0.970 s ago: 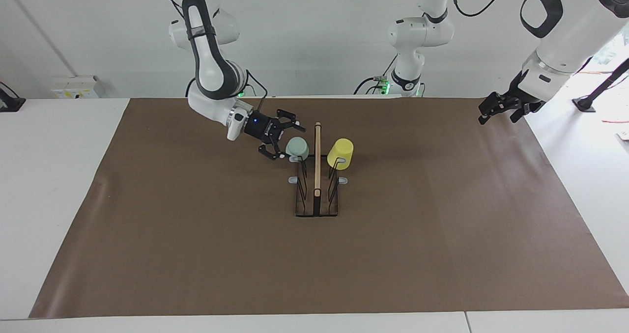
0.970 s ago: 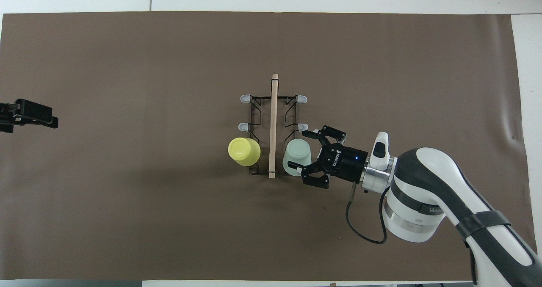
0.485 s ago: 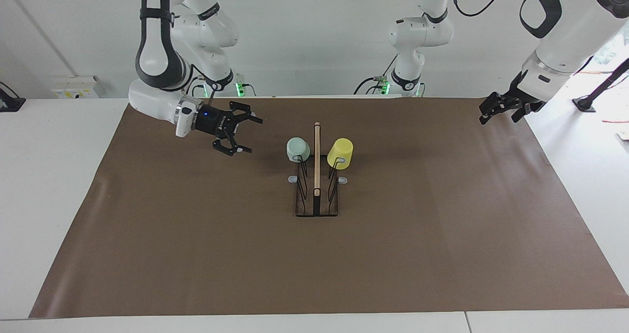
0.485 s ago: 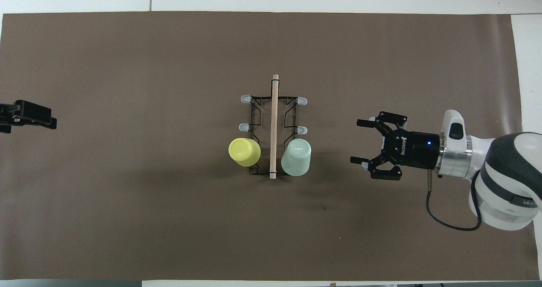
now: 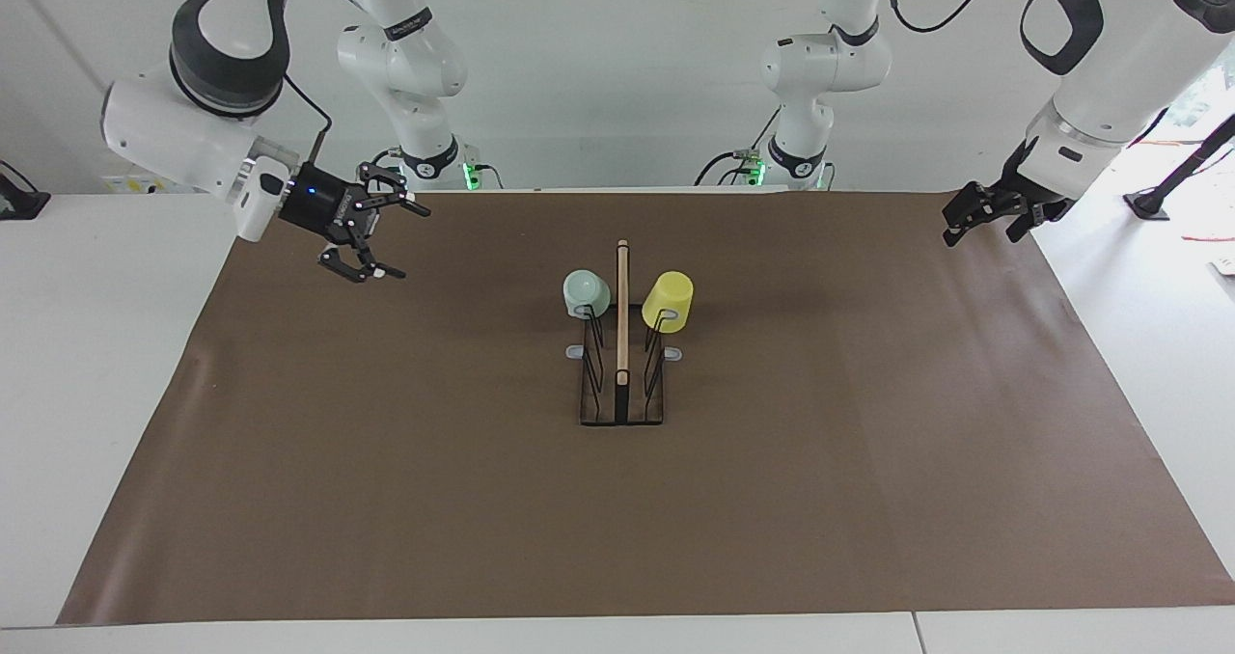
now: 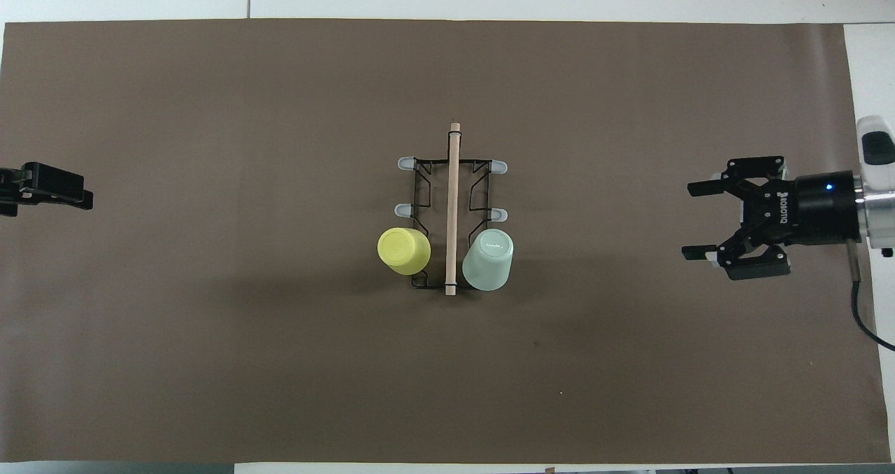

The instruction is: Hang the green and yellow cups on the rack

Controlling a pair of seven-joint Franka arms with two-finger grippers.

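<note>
Here, a brown mat (image 5: 386,500) covers nearly the whole of a white table (image 5: 87,365), leaving bare white strips along the edges. Two white robot arms reach in over the mat's two short edges, both raised in the air.

The right arm (image 5: 193,104) comes in at the mat's corner nearest the robots, at its own end of the table. Its black right gripper (image 5: 384,232) hangs over the mat close to that short edge, its fingers spread wide and holding nothing. In the overhead view the same gripper (image 6: 699,220) points toward the middle of the mat, well apart from anything on it.

The left arm (image 5: 1090,66) waits at the other short edge, again near the corner closest to the robots. Its left gripper (image 5: 955,225) hovers over the mat's edge there; its fingers are apart.

At the centre of the mat stands the rack (image 5: 622,384), a small black wire stand with a level pale wooden slat along its top and grey-tipped pegs on both sides. Both cups hang upside down on its pegs, at the end of the rack nearer the robots. The yellow cup (image 5: 668,301) sits on the side toward the left arm's end of the table. The green cup (image 5: 586,293), pale mint, sits on the side toward the right arm's end. The wooden slat runs between the two cups.
</note>
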